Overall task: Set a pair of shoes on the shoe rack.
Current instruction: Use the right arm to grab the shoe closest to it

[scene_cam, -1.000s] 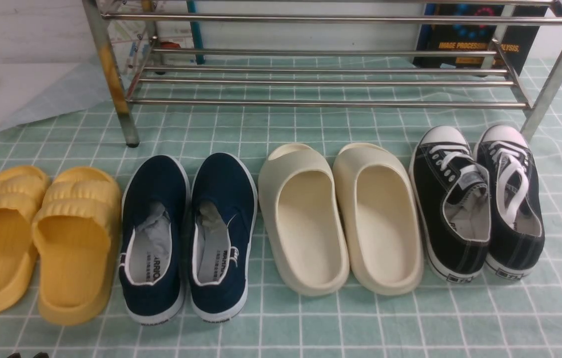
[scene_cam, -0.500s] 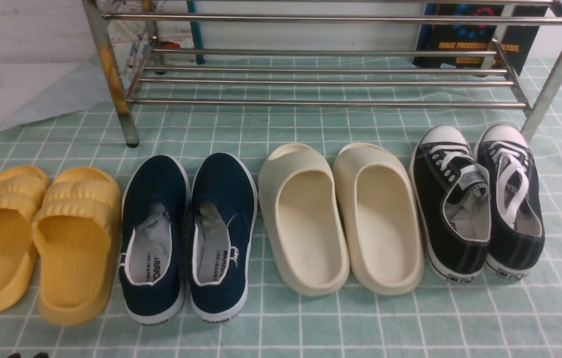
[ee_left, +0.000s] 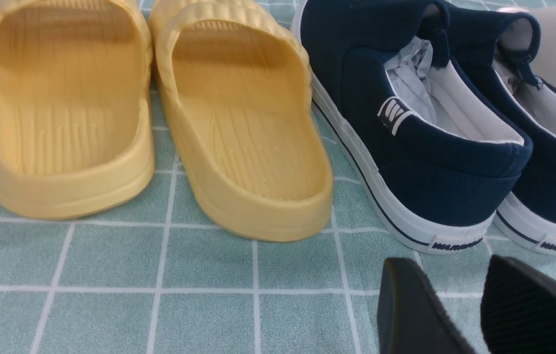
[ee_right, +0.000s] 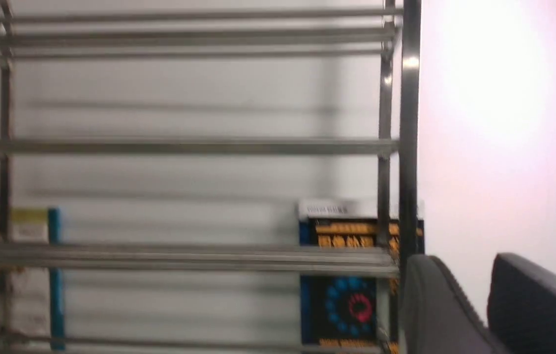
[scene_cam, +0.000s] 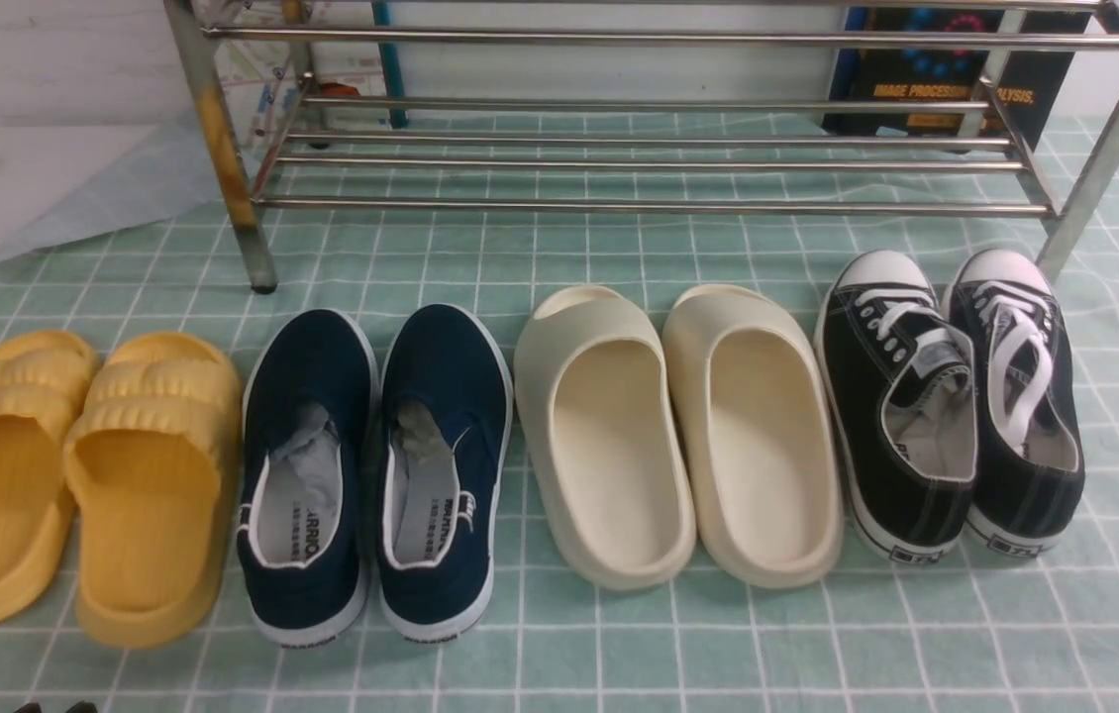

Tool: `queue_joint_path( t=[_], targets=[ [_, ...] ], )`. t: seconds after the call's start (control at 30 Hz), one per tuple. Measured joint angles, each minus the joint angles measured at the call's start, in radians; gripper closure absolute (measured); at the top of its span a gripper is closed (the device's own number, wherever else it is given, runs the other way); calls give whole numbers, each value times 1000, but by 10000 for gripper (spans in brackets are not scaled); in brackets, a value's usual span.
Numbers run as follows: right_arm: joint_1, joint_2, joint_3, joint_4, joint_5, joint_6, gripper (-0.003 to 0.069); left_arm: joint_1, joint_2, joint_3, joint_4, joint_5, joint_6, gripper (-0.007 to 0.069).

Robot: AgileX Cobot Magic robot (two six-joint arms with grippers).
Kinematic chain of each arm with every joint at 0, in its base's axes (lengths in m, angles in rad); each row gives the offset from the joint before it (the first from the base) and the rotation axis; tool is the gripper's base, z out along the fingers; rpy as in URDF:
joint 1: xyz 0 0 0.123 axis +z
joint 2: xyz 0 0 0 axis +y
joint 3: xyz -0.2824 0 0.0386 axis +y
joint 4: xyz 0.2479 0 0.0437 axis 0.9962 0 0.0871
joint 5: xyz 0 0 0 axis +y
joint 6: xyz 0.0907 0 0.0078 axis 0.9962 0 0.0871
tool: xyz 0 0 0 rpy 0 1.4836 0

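Observation:
The pair of shoes, black lace-up sneakers with white toe caps, stands side by side at the right end of the row, one (scene_cam: 901,416) beside the other (scene_cam: 1015,396), toes toward the shoe rack (scene_cam: 619,206). The rack's steel bars hold nothing, and its left leg (scene_cam: 223,149) is stained yellow. My left gripper (ee_left: 444,268) hovers open and empty over the cloth, just behind the navy slip-ons' heels; only its tips (scene_cam: 52,707) show at the front view's bottom edge. My right gripper (ee_right: 462,263) is open and empty, facing the rack's right post (ee_right: 410,147).
Left of the sneakers stand cream slides (scene_cam: 678,426), navy slip-ons (scene_cam: 371,465) and yellow slides (scene_cam: 74,475) in one row on a green checked cloth (scene_cam: 619,644). A dark book (scene_cam: 936,79) leans behind the rack at the right.

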Motion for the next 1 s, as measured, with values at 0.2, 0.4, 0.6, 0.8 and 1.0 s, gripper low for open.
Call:
queue_joint_path(
  t=[0.2, 0.4, 0.6, 0.8, 1.0],
  targets=[
    [0, 20, -118, -7, 8, 7, 584, 0, 0, 0, 0, 0, 0, 386],
    [0, 207, -383, -7, 186, -60, 655, 0, 0, 0, 0, 0, 0, 386],
    [0, 470, -605, -7, 472, -85, 651, 0, 0, 0, 0, 0, 0, 386],
    [8, 805, -846, 108, 961, -120, 649, 0, 0, 0, 0, 0, 0, 386],
    [142, 1095, -1011, 304, 1283, -339, 642, 0, 0, 0, 0, 0, 0, 386]
  ],
)
